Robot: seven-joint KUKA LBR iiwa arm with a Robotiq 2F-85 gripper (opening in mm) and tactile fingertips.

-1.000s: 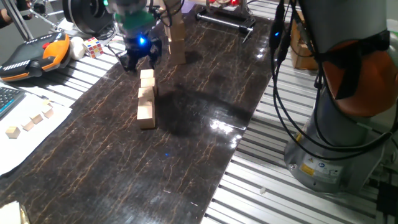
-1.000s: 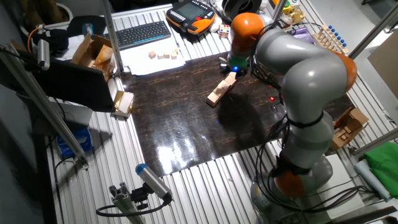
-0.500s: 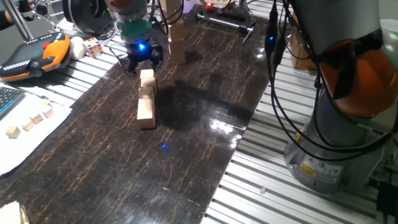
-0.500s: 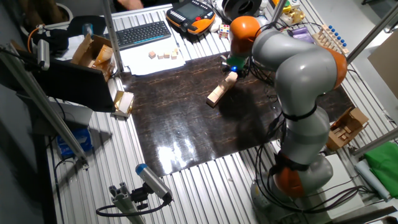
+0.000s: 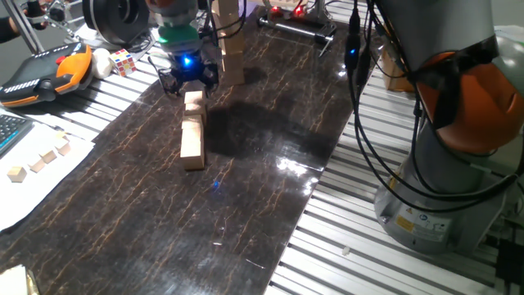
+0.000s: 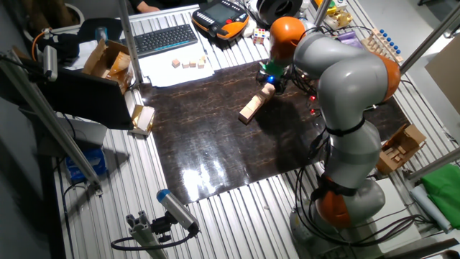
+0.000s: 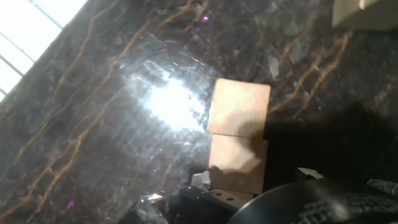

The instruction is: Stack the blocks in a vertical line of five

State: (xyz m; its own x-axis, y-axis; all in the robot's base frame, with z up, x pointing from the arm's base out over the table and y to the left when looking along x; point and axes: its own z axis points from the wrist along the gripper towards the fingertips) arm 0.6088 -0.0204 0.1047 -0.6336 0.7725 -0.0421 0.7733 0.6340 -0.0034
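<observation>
Rubik's cube [image 5: 122, 61], black keyboard [image 6: 164, 39], orange-black pendant [image 5: 45, 72], dark marbled mat [image 5: 246, 188]

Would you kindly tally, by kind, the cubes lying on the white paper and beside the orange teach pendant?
Tiny pale wooden cubes on the white paper: 4
Rubik's cube: 1
Total: 5

Hand view soft and dim, white glare blooming on the table [image 7: 168, 102].
</observation>
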